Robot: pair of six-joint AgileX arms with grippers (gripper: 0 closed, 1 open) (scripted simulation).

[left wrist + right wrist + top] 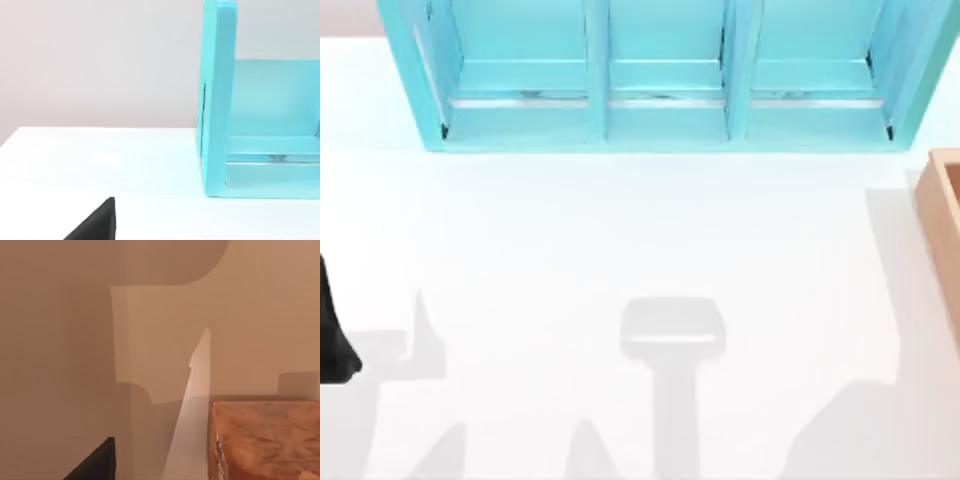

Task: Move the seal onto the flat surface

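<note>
The seal's place and look cannot be told. Top view: the left arm [330,335] is sitting at the white tabletop's [620,230] left edge. Left wrist view: the left gripper [95,225] is facing the turquoise shelf unit [217,100]. Right wrist view: the right gripper [95,465] is hovering beside the wooden box [265,440]. How wide either gripper is standing, or what it is holding, cannot be told. Judging by this, the reach is only starting; next comes finding and grasping the seal.

My table [620,230] is plain white, smooth and matt. The turquoise shelf unit [660,90] along its far edge looks painted, with a soft sheen. The box [265,440] at its right edge is tan, grainy wood.
</note>
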